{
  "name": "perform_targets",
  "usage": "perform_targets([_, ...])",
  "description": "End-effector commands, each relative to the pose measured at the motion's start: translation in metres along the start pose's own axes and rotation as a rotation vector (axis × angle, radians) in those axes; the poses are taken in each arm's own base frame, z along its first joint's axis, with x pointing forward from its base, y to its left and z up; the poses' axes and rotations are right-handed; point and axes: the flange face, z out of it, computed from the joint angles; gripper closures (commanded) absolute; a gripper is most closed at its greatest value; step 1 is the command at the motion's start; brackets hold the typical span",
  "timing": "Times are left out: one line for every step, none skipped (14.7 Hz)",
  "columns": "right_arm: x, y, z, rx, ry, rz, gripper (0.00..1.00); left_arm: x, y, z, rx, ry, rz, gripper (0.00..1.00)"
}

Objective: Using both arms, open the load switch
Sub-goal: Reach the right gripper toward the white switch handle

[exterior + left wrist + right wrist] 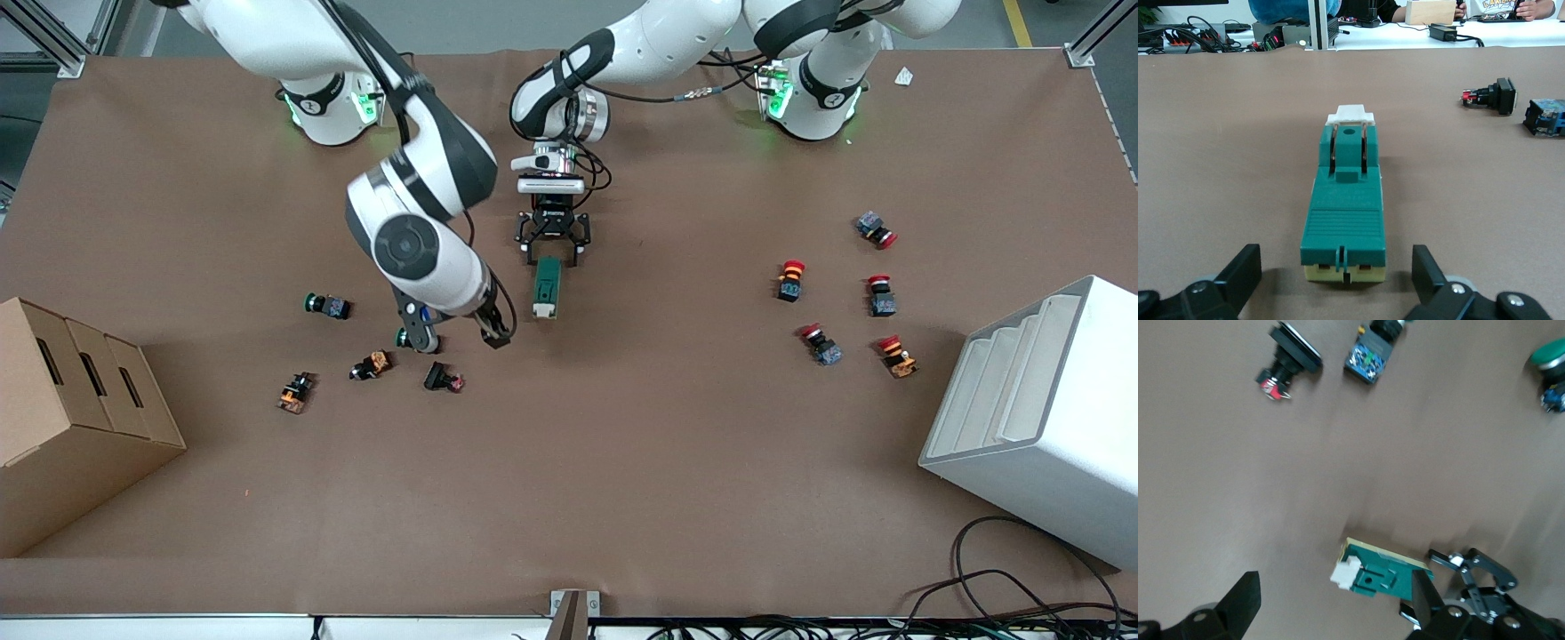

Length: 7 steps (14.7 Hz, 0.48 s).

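— Load switch [547,286]: long dark-green moulded block, ribbed top, white lever at the end nearer the front camera, cream base. Flat on the bench [622,462], near mid-width.
— Left hand [552,258]?
— Low at the block's end away from the lever, black fingers [1238,273] spread either side, seemingly not touching.
— Right hand [458,342]?
— Well above the bench, left of the switch in the front view, still moving, fingers [1238,600] spread, nothing pinched.
— Surface?
— Matte brown covering, smooth. Wide bare stretch nearer the camera; round-capped push buttons [373,364] clustered close by.
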Motion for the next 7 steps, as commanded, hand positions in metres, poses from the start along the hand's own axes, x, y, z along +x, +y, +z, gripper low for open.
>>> perform_targets([-0.024,-0.009,0.042,-0.02,-0.008,0.067,0.0,-0.014,0.0,0.002,-0.016,-0.001,0.001,0.01])
perform_targets([-0.034,-0.009,0.061,-0.015,-0.01,0.085,0.0,-0.014,0.0,0.002,-0.017,0.0,0.001,0.01])
perform_targets([-0.043,-0.009,0.082,-0.016,-0.008,0.12,0.0,-0.014,0.0,0.002,-0.016,-0.001,0.001,0.01])
perform_targets([-0.045,-0.009,0.095,-0.029,-0.004,0.145,0.0,-0.014,0.0,0.002,-0.016,-0.001,0.001,0.01])
perform_targets([-0.048,-0.008,0.101,-0.038,-0.003,0.148,0.0,-0.015,0.0,0.002,-0.016,-0.002,0.002,0.01])
perform_targets([-0.052,-0.005,0.104,-0.045,0.0,0.141,0.0,-0.014,0.0,0.002,-0.017,-0.001,0.001,0.01])
perform_targets([-0.06,-0.001,0.109,-0.055,0.006,0.133,0.0,-0.014,0.0,0.002,-0.017,-0.001,0.001,0.01])
